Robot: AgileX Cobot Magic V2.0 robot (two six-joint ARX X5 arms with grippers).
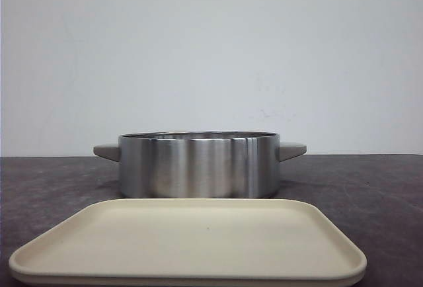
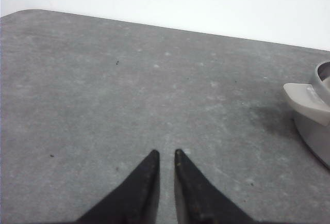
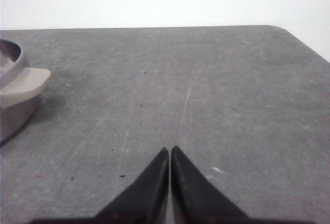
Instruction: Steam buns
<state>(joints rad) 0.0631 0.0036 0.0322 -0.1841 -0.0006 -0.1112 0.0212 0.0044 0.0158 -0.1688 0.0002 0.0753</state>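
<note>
Cream tray [image 1: 188, 260] before steel pot [image 1: 198, 164]; left gripper [image 2: 166, 154] and right gripper [image 3: 169, 150] low, fingertips close together.

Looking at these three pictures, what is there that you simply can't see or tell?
- Inside of the pot: hidden in the front view by its own wall; both wrist views show only a handle and a bit of rim at the picture's edge.
- Buns: none appear in any view.
- Left gripper and right gripper: only their fingertips show; neither appears in the front view.
</note>
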